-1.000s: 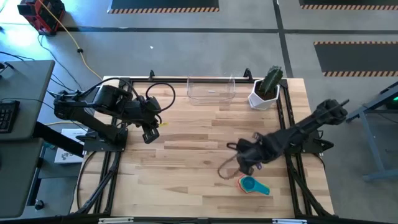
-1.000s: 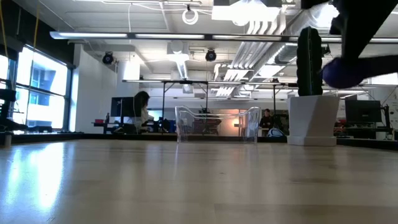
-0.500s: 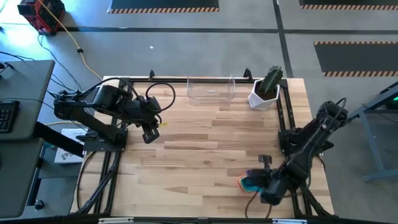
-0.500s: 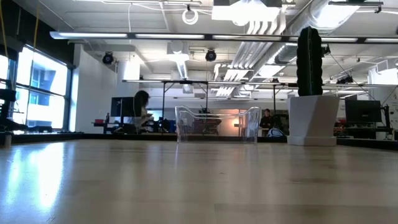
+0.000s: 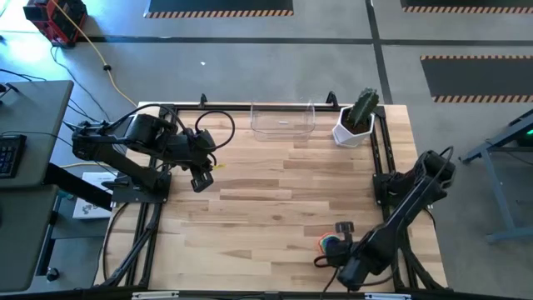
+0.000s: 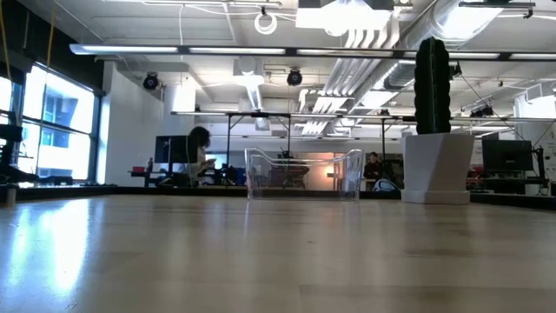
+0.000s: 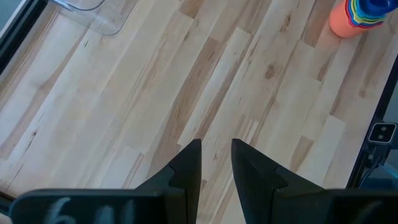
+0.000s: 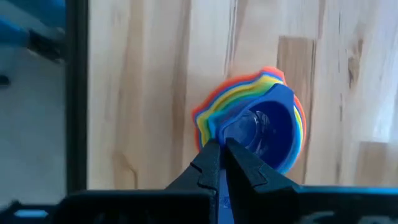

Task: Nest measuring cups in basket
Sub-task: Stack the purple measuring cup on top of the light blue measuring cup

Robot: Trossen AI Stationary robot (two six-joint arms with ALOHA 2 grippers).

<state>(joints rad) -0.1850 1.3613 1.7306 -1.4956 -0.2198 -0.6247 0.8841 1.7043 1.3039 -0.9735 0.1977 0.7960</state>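
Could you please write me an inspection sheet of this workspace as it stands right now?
Surface: pale wooden plank table, mostly bare.
Job's things: stack of nested coloured plastic measuring cups, blue innermost, orange outermost, on the table's near right; clear rectangular plastic basket at the far edge, nothing seen in it.
Clutter: white angular pot with a green cactus beside the basket.
Grippers: left gripper slightly parted, holding nothing, over the table's left; right gripper shut, its tips at the cup stack's rim.
Cables: black loop on the left arm; yellow cable on the floor.
Surroundings: a seated person at desks beyond the table.
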